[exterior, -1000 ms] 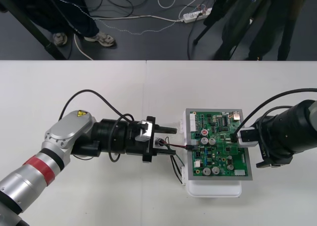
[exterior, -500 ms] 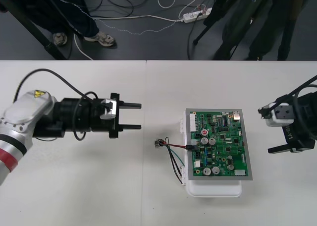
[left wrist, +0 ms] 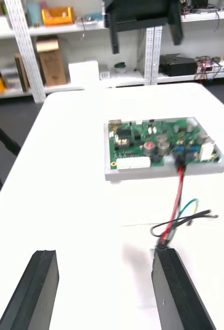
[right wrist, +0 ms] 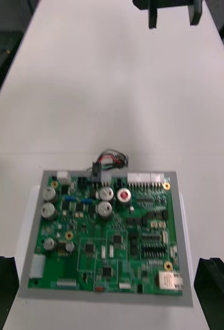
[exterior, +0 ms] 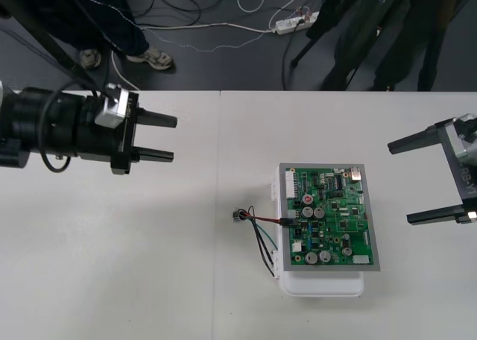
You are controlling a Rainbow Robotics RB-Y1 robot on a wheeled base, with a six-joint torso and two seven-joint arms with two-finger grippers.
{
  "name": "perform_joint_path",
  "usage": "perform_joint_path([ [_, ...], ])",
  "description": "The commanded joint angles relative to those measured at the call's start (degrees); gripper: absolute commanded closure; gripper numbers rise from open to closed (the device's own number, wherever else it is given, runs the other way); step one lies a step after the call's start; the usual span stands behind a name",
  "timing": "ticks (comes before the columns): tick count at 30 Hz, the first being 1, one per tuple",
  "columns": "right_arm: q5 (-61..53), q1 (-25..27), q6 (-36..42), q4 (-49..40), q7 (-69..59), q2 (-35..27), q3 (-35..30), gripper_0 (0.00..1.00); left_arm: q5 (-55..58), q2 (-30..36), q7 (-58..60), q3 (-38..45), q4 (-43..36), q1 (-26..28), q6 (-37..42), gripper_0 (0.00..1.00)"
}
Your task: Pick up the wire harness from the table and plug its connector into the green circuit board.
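**Harness at the board's edge, both claws open**

One white base [exterior: 320,284] carries one green circuit board [exterior: 330,218], lying flat on top of it. One wire harness [exterior: 261,232] joins the board at the edge that faces the robot's left. Its black plug [exterior: 287,223] sits in the row of connectors there, beside a white header, as the right wrist view shows. From the plug, wires in three colours, red, black and green, loop out over the table [exterior: 149,265]. The small socket [exterior: 238,216] rests on the bare surface just beside the board, apart from both claws.

Two grippers are in sight. The left gripper [exterior: 175,139] hangs over the table's far left part, well apart from the harness. Its two fingers [left wrist: 32,294] are spread with nothing between them. The right gripper [exterior: 399,183] stands at the table's right side, near the board but not touching it. Its fingers [right wrist: 214,289] are far apart and hold nothing.

The table is plain and light, with a thin seam running down it. Beyond its far edge lies dark floor [exterior: 223,64] with cables [exterior: 186,12] and a white power strip [exterior: 294,23].
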Motion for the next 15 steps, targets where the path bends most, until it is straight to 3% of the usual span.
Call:
perform_joint_path([
  [1,-5.05,0.22,0.05,-0.55,-1.44,1.26,-1.98,0.0,0.0,6.84,-0.11,4.32,-6.97,-0.65,2.11,0.47],
  [8,-8.48,0.22,0.05,-0.64,-2.49,6.44,-2.15,0.0,-0.09,11.94,8.33,7.3,-15.15,-0.74,4.75,0.47],
  [15,-10.06,-0.14,0.05,-3.01,-10.23,7.15,-2.68,0.0,-0.36,13.43,12.46,8.62,-19.02,-0.74,7.82,0.46],
])
